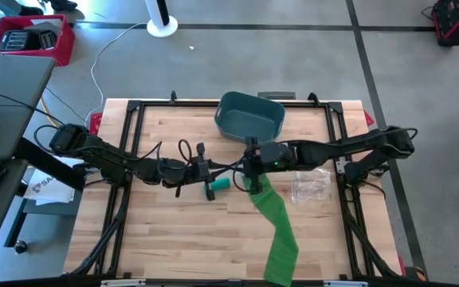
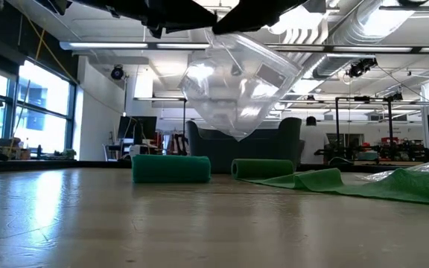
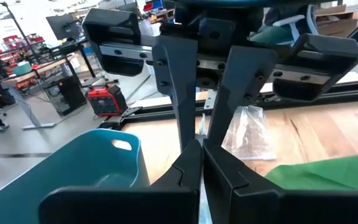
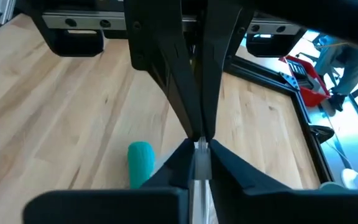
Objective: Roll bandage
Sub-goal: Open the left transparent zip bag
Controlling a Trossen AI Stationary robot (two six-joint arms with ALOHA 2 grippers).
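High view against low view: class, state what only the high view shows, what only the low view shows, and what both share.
Only the high view: a red crate on the floor. Only the low view: a clear bag hanging in the air from above, where both pairs of jaws are shut on it. Both: the left gripper and right gripper meeting over the table, the green roll, the unrolled bandage strip and the teal bin.

Beyond the table we see a grey concrete floor (image 1: 309, 64) crossed by dark lines, tall windows (image 2: 21, 112) at one side, and ceiling ducts (image 2: 348, 30) among strip lights.
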